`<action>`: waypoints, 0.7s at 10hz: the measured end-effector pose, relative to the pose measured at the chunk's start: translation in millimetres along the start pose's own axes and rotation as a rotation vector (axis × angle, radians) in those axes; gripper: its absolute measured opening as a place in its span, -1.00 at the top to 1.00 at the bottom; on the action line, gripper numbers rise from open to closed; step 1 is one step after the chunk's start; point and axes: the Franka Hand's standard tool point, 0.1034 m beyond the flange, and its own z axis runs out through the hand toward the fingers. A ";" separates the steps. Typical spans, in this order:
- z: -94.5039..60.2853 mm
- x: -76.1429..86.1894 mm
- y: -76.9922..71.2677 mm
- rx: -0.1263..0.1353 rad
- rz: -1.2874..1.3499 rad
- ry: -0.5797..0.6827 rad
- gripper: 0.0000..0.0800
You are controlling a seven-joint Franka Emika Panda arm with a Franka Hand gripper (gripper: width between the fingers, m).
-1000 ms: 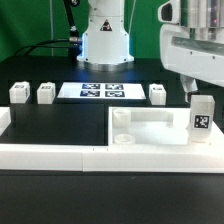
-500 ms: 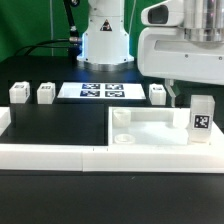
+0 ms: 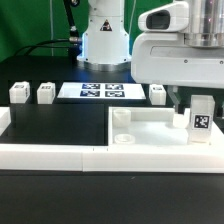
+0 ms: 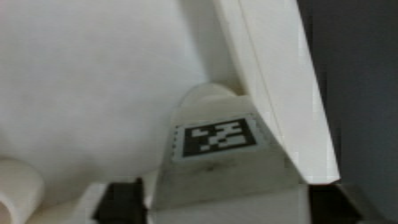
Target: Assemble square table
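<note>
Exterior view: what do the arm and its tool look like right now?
The arm is glossy white with rounded shells; a black cable runs beside it. The tool has a boxy white housing with rounded corners, a dark round spot near its top, and short dark fingers beneath.

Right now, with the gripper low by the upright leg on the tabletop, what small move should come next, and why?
Probably close the jaws on the leg for a firm grip. The gripper sits low at that upright leg on the tabletop corner, at the exterior view's right, and the wrist view shows the tagged leg close up. Whether the fingers already touch it cannot be told.
</note>
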 end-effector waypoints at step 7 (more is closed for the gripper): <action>0.9 -1.9 -1.3 -0.005 0.621 0.001 0.28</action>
